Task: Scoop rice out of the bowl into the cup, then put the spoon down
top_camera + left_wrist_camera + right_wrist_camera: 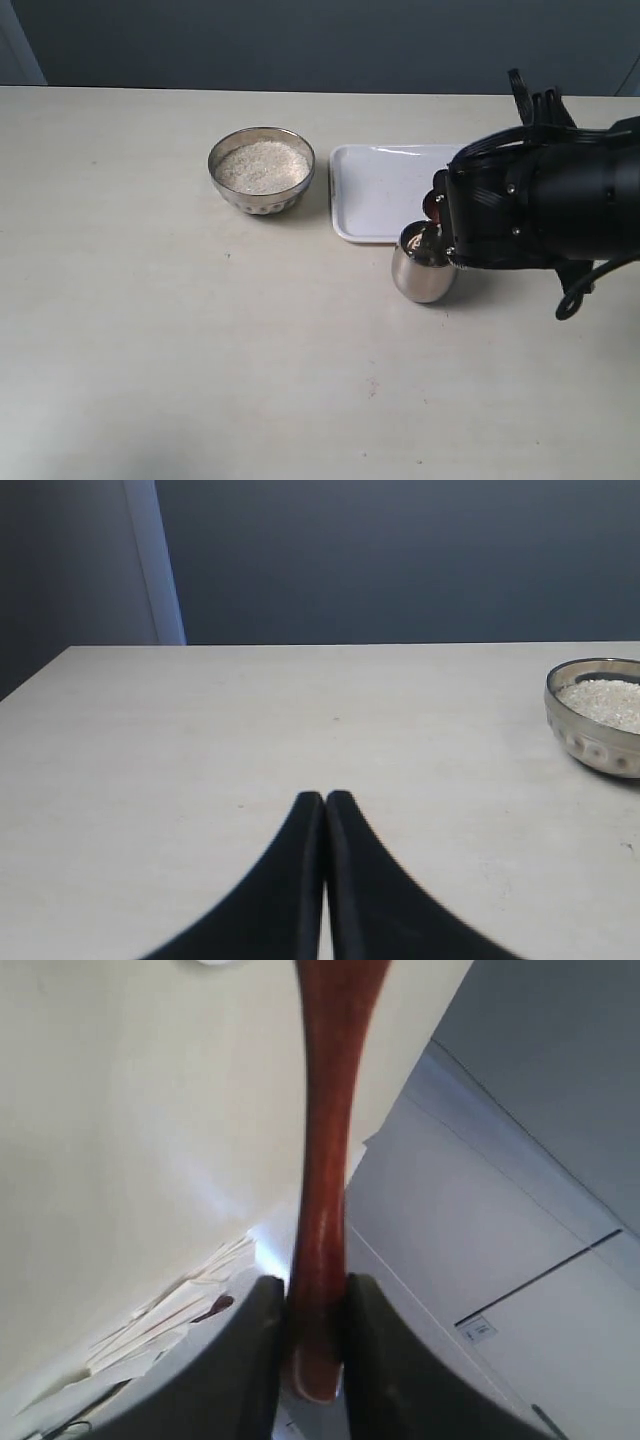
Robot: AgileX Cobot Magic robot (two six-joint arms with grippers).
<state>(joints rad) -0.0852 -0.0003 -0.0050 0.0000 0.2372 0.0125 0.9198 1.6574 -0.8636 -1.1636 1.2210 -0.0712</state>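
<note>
Right claw (315, 1298) clamps spoon (328, 1110) over cup (415, 277).

Where each piece stands

The bowl (262, 203) is round, shallow, shiny steel. It sits upright, filled almost to the rim with rice (262, 165), a pale, grainy, fairly level heap. The cup (418, 275), a taller and narrower steel tumbler, stands upright to the right of the bowl, well apart from it. The spoon (325, 1160) is slim reddish-brown wood, lifted, one end at the cup's mouth and mostly hidden
</note>
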